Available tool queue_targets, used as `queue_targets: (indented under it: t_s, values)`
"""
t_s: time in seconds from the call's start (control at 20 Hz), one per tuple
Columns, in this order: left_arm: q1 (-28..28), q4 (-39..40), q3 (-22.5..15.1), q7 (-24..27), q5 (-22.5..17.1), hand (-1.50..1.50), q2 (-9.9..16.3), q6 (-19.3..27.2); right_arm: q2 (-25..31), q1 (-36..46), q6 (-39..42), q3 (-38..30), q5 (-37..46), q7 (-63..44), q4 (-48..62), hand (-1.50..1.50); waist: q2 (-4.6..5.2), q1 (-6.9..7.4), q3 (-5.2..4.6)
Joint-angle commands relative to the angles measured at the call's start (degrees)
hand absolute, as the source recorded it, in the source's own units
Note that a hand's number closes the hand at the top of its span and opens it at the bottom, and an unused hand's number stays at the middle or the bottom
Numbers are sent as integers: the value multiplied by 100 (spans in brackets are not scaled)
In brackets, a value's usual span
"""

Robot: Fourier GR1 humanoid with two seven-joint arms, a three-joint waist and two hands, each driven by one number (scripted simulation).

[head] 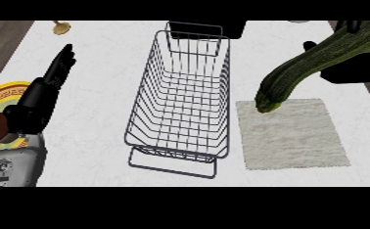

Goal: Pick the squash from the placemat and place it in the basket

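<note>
Our right hand grips the long, stiff squash at its top, so it hangs bottom-heavy over the placemat.

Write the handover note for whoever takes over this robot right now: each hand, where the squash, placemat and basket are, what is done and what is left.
Left hand: open, resting at the view's left, holding nothing.
Right hand: at the right edge, mostly hidden, carrying the squash.
Squash: off the placemat, in the air, tip hanging over the mat's upper left corner.
Basket: wire, left of the placemat, nothing in it.
Done: pickup.
Left: carry the squash left over the basket and release it inside.
</note>
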State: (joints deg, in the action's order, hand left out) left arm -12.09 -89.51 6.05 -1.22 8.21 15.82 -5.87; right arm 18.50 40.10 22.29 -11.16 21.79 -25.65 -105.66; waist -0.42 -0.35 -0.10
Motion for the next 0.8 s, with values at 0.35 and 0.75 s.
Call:
queue_targets:
  t_s: [0.35,0.75]
  values:
    - [0,334,-62,476,80,0,-140,-36,-909,2268,24,1015,-136,-2517,612,150,41,89,0]
    - [-123,151,74,155,102,0,13,-80,-1513,2460,61,1724,126,-2989,1356,150,39,74,5]
